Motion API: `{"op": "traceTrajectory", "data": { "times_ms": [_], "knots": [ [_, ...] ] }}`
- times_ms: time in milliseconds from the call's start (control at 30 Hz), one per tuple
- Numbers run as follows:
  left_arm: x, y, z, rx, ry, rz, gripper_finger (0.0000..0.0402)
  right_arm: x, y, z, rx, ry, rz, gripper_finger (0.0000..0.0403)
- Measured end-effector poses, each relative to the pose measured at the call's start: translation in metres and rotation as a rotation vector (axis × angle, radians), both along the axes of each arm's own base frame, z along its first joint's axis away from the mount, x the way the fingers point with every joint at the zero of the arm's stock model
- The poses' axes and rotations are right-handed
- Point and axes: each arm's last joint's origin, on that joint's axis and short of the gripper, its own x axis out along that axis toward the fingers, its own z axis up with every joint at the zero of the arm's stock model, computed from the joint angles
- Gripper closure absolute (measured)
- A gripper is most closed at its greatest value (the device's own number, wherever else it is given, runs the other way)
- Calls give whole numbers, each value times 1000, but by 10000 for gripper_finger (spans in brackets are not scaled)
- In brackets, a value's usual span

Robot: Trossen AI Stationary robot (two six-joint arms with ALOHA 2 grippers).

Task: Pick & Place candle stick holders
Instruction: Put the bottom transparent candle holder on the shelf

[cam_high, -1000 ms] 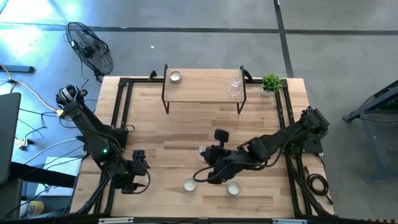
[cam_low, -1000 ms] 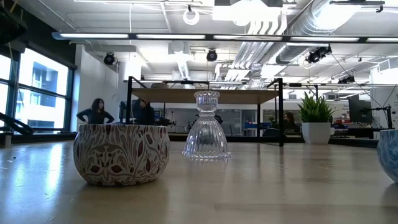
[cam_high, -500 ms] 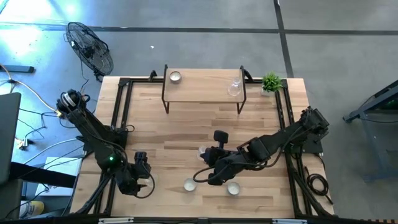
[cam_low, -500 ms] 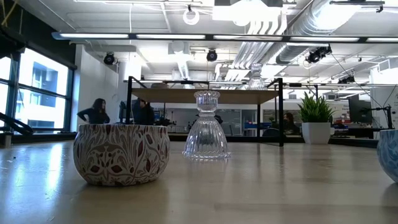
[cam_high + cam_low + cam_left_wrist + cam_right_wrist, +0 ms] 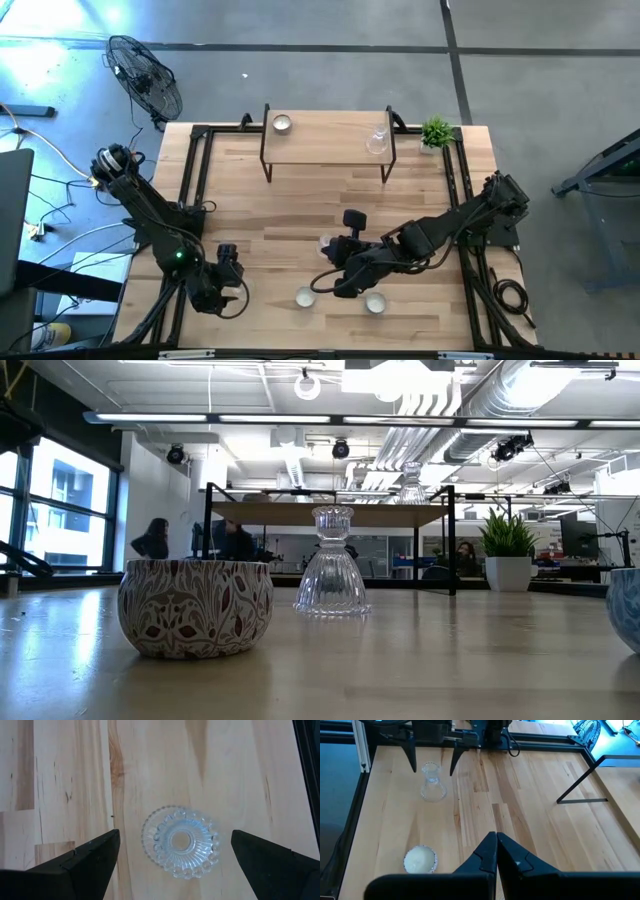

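Note:
A clear glass stemmed holder (image 5: 180,841) stands upright on its base near the table's front left. It also shows in the right wrist view (image 5: 432,784). My left gripper (image 5: 230,292) is open above it, pointing down, with a finger on either side (image 5: 413,756) and not touching. My right gripper (image 5: 496,851) is shut and empty, well above the front middle of the table (image 5: 322,282). A second glass holder (image 5: 332,565) stands beside the right arm (image 5: 328,244). Two tealight cups (image 5: 304,297) (image 5: 375,303) sit near the front edge. A cup (image 5: 282,123) and a glass holder (image 5: 377,141) stand on the shelf.
A wooden shelf on a black frame (image 5: 330,150) stands at the table's far side. A small green plant (image 5: 435,130) is at the far right. Black rails (image 5: 195,190) run along the table's sides. Bare wood (image 5: 300,205) lies between shelf and arms. People show in the room behind.
My left gripper has come down a little, over the front-left glass holder, and has then kept still. The holders and cups have not moved.

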Motion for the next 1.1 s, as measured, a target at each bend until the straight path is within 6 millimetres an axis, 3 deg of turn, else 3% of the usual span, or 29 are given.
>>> {"op": "traceTrajectory", "data": {
  "times_ms": [800, 1100],
  "knots": [
    [2, -3, 2, -39, -21, -3, 26, 0, 0, 0, 0, 0, 0, 402],
    [7, -9, -17, 40, 33, -5, 26, 0, 0, 0, 2, -1, -1, 402]
  ]
}}
